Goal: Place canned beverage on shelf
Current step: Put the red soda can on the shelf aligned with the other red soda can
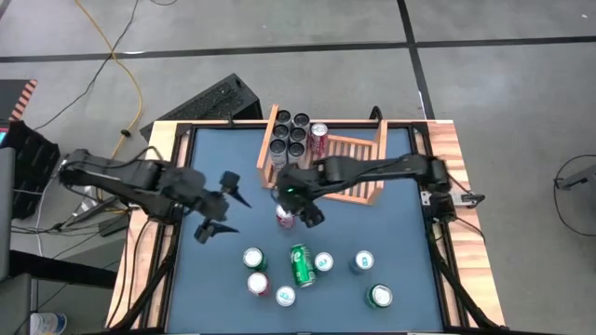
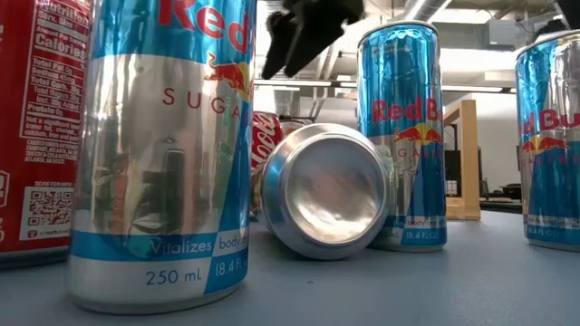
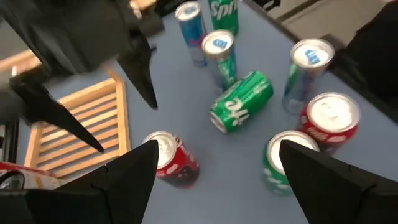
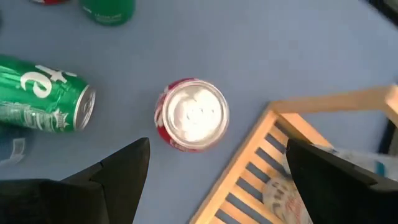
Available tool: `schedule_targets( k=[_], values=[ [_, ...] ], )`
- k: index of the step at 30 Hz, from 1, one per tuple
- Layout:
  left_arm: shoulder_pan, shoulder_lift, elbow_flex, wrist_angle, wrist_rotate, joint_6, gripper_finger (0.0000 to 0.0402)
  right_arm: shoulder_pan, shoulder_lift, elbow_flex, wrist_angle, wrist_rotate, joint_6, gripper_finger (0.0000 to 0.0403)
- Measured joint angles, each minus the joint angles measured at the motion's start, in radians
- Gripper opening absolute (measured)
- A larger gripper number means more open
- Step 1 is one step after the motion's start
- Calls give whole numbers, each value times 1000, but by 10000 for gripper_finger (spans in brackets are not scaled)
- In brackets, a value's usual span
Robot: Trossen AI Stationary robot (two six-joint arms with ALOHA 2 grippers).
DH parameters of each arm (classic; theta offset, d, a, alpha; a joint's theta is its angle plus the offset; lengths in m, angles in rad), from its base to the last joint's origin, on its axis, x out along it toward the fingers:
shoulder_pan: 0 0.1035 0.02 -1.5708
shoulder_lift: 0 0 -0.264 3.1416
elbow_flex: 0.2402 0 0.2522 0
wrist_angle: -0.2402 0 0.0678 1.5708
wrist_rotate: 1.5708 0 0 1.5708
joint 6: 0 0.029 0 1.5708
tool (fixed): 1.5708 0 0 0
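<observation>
A red canned beverage (image 4: 191, 115) stands upright on the blue mat just in front of the shelf (image 1: 346, 156), a light wooden slatted tray at the table's far middle. Several dark-topped cans (image 1: 290, 136) and a red one (image 1: 319, 136) stand in the shelf's left part. My right gripper (image 1: 305, 216) hovers open above the red can (image 1: 285, 216), pointing steeply down, its fingers (image 4: 124, 177) clear of it. My left gripper (image 1: 228, 207) is open in the air to the left, and its wrist view looks toward the red can (image 3: 171, 158).
Several more cans stand near the front edge: a green one (image 1: 253, 259), a red one (image 1: 259, 284), blue-and-silver ones (image 1: 363, 262). A green Sprite can (image 1: 302, 265) lies on its side, its base toward the low view (image 2: 331, 190). Black rails (image 1: 447, 167) border the mat.
</observation>
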Motion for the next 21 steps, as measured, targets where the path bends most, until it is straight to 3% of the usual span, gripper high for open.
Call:
schedule_targets(
  k=[9,16,21],
  values=[
    [-149,-47,-1,-26,-137,-80,323,3,226,235,-193,-25,-62,363],
    [-180,-41,-15,-39,-177,-106,323,3,268,283,-214,-28,-83,363],
    [-179,-41,-24,-41,-179,-117,323,-4,268,285,-203,-127,-82,363]
  ],
)
